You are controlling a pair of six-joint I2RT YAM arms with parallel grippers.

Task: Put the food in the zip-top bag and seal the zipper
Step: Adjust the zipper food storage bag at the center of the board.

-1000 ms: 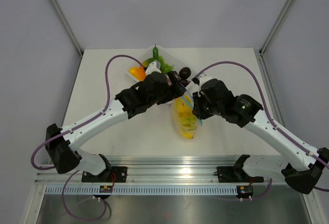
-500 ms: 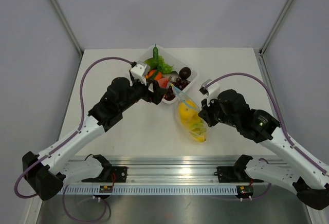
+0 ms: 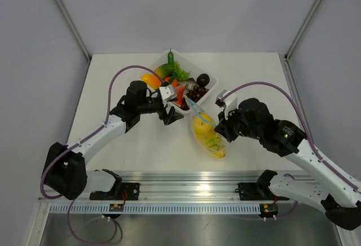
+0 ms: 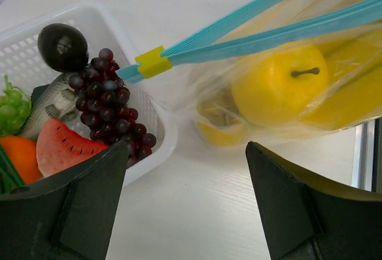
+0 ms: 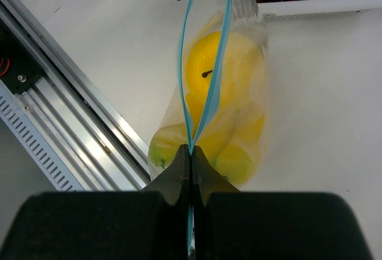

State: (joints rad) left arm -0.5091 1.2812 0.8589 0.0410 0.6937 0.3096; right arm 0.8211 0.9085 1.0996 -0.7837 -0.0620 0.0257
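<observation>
The zip-top bag (image 3: 207,133) hangs at mid table, full of yellow food (image 5: 224,69); a round yellow fruit with a stem (image 4: 279,83) shows through the plastic. My right gripper (image 5: 191,152) is shut on the light-blue zipper (image 5: 210,102) at one end of the mouth and holds the bag up. The strips stand apart beyond my fingers, and a yellow slider (image 4: 152,62) sits at the far end. My left gripper (image 3: 176,116) is open and empty, just left of the bag, over bare table.
A white basket (image 3: 194,77) behind the bag holds grapes (image 4: 110,117), a dark plum (image 4: 62,45), a watermelon slice (image 4: 65,146), an orange and greens. The metal rail (image 3: 197,192) runs along the near edge.
My left arm has drawn back from the bag's mouth and swung down to the left of it, gripper open. My right gripper keeps its hold; the bag has shifted slightly.
</observation>
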